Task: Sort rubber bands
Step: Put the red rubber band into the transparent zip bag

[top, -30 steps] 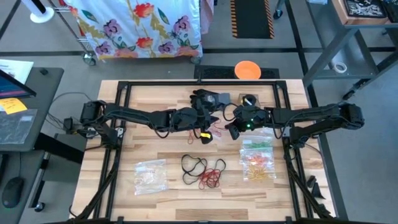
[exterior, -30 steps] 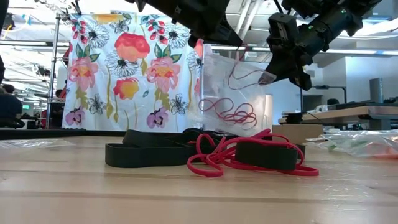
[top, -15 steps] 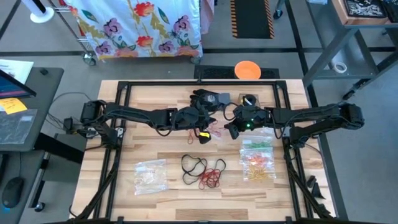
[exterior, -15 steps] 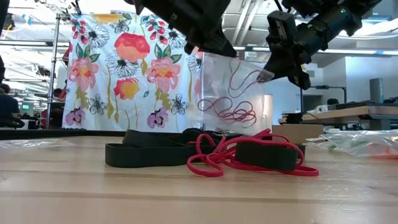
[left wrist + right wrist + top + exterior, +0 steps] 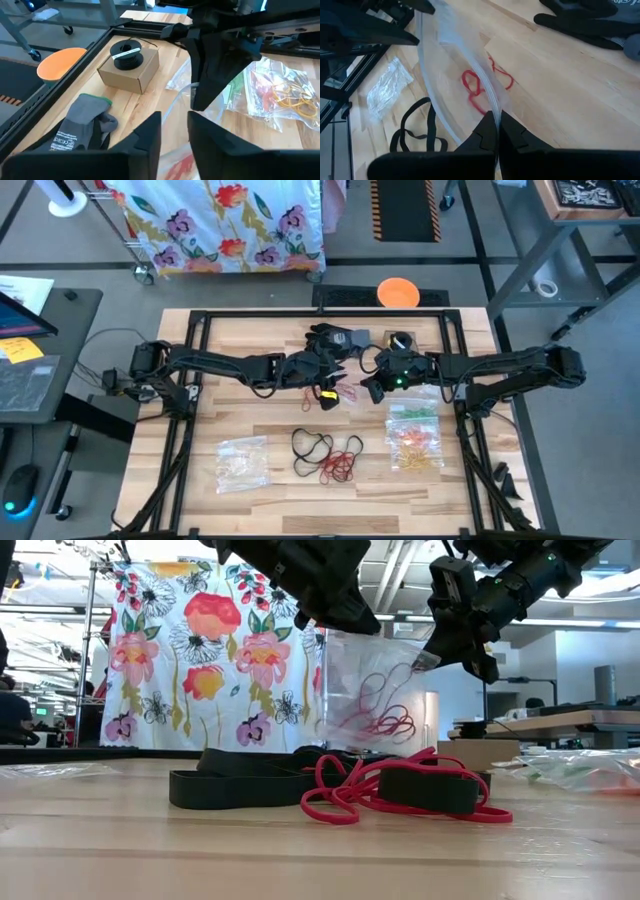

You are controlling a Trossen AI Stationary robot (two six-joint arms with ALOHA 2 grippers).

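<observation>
A clear plastic bag (image 5: 370, 690) hangs between my two grippers above the table's middle, with red rubber bands (image 5: 382, 724) bunched in its bottom. My left gripper (image 5: 174, 140) stands open at the bag's left top corner (image 5: 328, 635). My right gripper (image 5: 495, 125) is shut on the bag's rim at the right. Loose black rubber bands (image 5: 312, 445) and red ones (image 5: 342, 465) lie flat on the table nearer the front edge. Whether the bag's bottom touches the table does not show. My left gripper has the bag's rim running toward the gap between its fingers (image 5: 145, 140); I cannot tell whether they touch it. My right gripper pinches the bag's upper rim (image 5: 488, 102) between its two fingers, slanting down from the table's right. The bag hangs below the fingers, mouth up.
A black glove (image 5: 328, 337) and a small cardboard box with a spool (image 5: 400, 340) lie at the far side. Filled clear bags lie at the front left (image 5: 243, 462) and right (image 5: 412, 412), (image 5: 415, 448). An orange disc (image 5: 397, 292) sits beyond the far edge.
A red rubber band that hung high inside the bag near my right gripper has slid down toward the bunch at the bottom. The bag's upper left part has slackened and bulged. My left gripper has tipped a little at the bag's mouth.
</observation>
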